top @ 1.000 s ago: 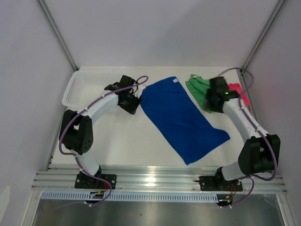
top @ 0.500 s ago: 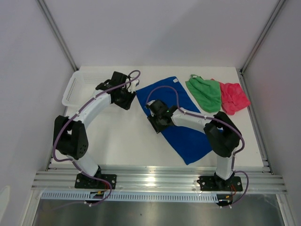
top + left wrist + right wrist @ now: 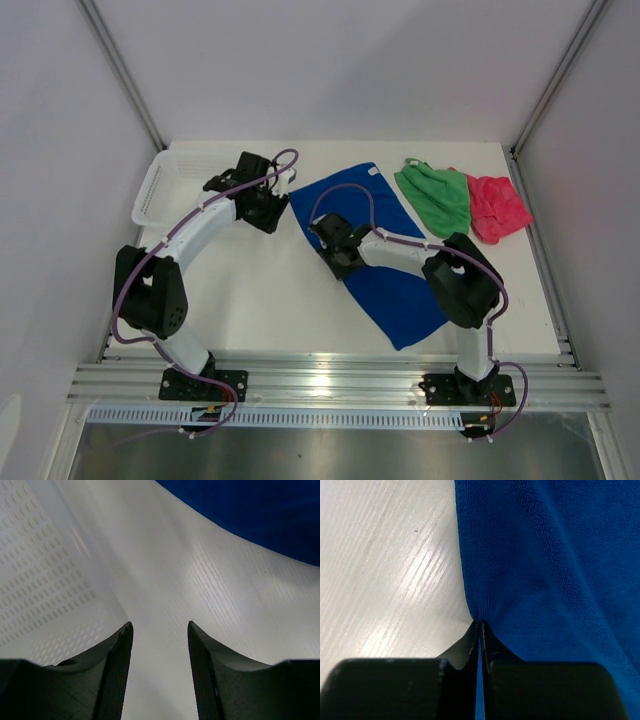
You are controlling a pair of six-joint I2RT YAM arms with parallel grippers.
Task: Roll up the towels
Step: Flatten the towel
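Observation:
A royal blue towel (image 3: 385,255) lies spread flat and diagonal across the middle of the table. My right gripper (image 3: 333,250) sits at its left long edge, shut on that edge; in the right wrist view the blue towel (image 3: 550,565) is pinched between the closed fingers of the right gripper (image 3: 480,625). A green towel (image 3: 437,197) and a pink-red towel (image 3: 497,206) lie crumpled at the back right. My left gripper (image 3: 268,215) hovers open over bare table beside the blue towel's far left corner (image 3: 260,515), its fingers (image 3: 117,660) holding nothing.
A white plastic mesh basket (image 3: 160,185) stands at the back left, its wall (image 3: 40,570) close to the left gripper. Cage posts rise at the table's back corners.
The right arm swung from the green and pink-red towels over to the blue towel's left edge and closed on it. The left gripper shifted slightly back and left and stayed open.

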